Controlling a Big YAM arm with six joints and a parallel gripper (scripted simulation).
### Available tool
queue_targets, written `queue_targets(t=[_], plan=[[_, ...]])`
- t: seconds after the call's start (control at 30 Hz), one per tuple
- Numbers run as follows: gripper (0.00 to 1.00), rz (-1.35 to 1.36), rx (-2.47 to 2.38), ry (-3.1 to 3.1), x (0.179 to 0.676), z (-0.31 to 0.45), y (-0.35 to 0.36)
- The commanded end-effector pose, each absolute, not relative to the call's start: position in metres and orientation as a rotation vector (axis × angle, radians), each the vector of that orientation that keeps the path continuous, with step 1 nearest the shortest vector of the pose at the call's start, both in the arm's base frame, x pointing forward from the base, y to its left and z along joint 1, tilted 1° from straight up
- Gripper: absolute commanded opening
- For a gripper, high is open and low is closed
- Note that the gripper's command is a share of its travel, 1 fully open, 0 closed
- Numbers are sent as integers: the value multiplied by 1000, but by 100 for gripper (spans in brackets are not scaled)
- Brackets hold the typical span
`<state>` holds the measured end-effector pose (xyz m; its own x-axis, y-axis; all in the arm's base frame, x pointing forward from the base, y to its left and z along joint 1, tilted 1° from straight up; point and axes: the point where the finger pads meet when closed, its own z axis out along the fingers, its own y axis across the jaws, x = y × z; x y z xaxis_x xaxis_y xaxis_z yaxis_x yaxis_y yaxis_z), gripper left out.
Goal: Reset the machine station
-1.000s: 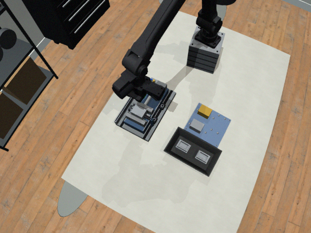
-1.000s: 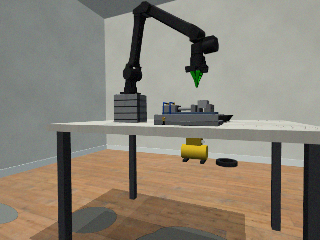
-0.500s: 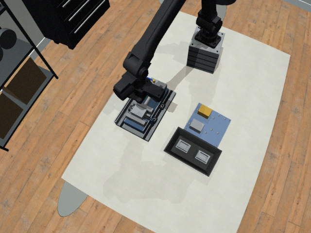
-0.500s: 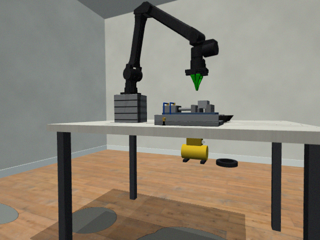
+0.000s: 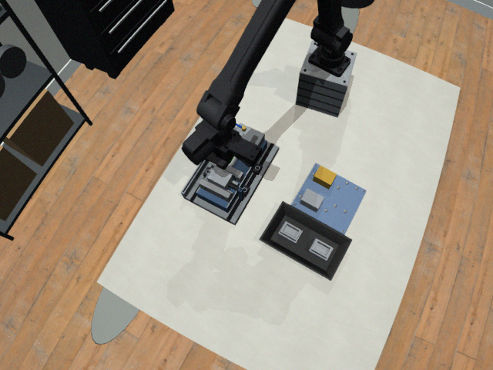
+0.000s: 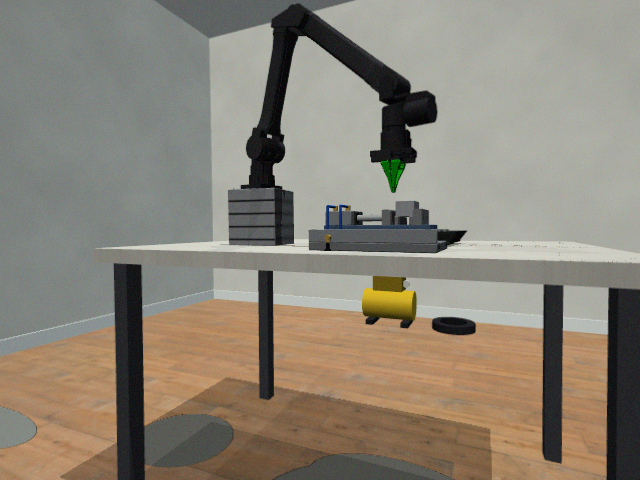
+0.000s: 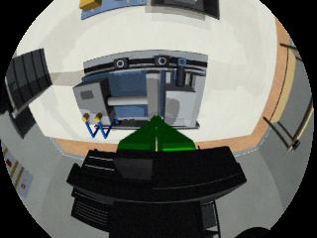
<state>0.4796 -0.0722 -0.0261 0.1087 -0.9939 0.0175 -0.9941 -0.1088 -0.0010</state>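
My gripper (image 6: 393, 187) is shut and empty, hanging well above the vise (image 5: 229, 179); its green fingers show closed to a point in the wrist view (image 7: 157, 129). A gray blank (image 5: 219, 176) sits in the vise between the jaws; from the side it (image 6: 407, 208) rises above the jaws, and I cannot tell whether it lies flat. The blue infeed plate (image 5: 328, 196) holds a brass blank (image 5: 324, 176) and a gray blank (image 5: 312, 199). The black outfeed tray (image 5: 306, 239) holds two finished parts (image 5: 290, 230) (image 5: 320, 248), pockets up.
The arm's pedestal (image 5: 324, 87) stands at the back of the table. A black tool cabinet (image 5: 107, 28) and a shelf rack (image 5: 24, 131) stand off the table to the left. A yellow compressor (image 6: 388, 303) sits on the floor behind.
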Motion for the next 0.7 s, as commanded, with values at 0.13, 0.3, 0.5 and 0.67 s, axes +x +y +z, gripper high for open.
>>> queue_targets(t=[0.13, 0.3, 0.5, 0.67], plan=[[0, 1, 2342, -2072, 477, -47, -72], [0, 1, 2341, -2074, 476, -53, -73], [0, 1, 2340, -2074, 476, -55, -73], [0, 0, 2339, -2075, 476, -57, -73]])
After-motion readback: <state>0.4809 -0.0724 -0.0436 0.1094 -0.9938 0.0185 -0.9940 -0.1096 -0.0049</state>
